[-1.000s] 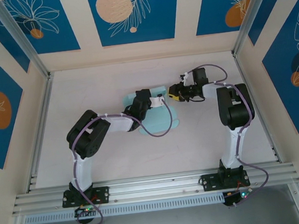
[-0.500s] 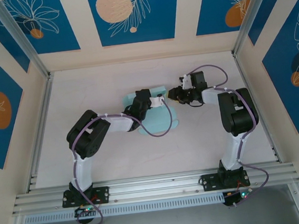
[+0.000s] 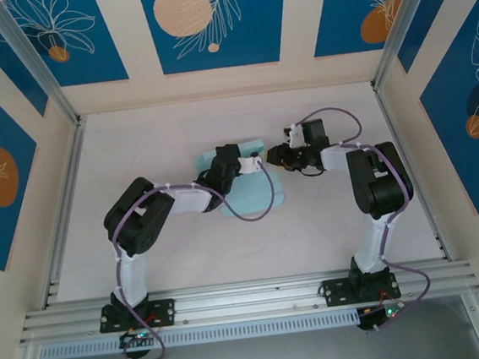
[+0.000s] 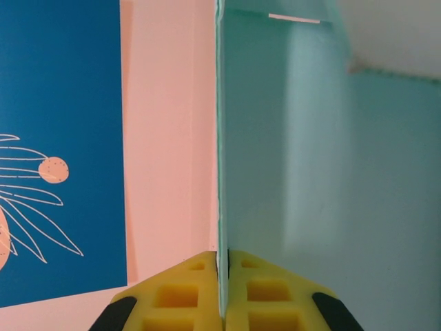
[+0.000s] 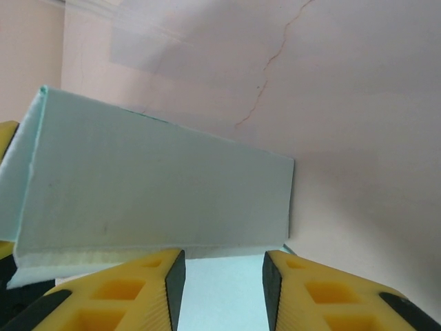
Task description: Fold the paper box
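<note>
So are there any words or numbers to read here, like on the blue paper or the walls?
None: no words, numbers or labels can be read anywhere.
The paper box is plain pale blue, with no print.
The wall panels carry only drawings of leaves and orange circles.

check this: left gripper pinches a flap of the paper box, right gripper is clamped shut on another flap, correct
The right gripper is open, not shut: its fingers stand apart in the right wrist view. The left gripper does pinch a flap of the paper box.
</note>
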